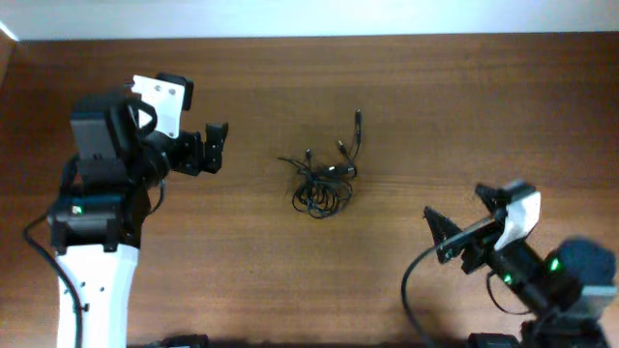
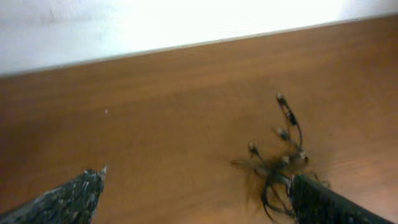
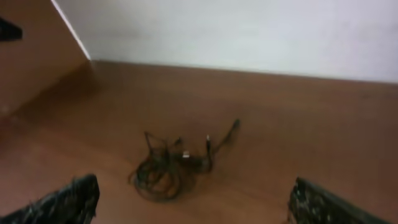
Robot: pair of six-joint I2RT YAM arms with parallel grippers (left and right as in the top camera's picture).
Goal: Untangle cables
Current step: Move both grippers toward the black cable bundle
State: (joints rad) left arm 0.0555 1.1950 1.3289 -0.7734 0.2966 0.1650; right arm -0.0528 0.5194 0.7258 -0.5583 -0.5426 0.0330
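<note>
The cables point(image 1: 324, 179) lie in one tangled black clump with small plug ends sticking out, in the middle of the wooden table point(image 1: 464, 106). The clump also shows in the left wrist view point(image 2: 280, 168) and the right wrist view point(image 3: 174, 165). My left gripper point(image 1: 215, 147) is open and empty, to the left of the clump and apart from it; in its wrist view point(image 2: 199, 199) the right finger overlaps the clump's edge. My right gripper point(image 1: 464, 227) is open and empty at the front right, well away from the cables, as its own view point(image 3: 193, 202) shows.
A white wall runs along the table's far edge point(image 1: 309, 19). A wooden side panel point(image 3: 31, 50) stands at the table's left end. The arms' own thicker black cables point(image 1: 411, 285) hang near the front edge.
</note>
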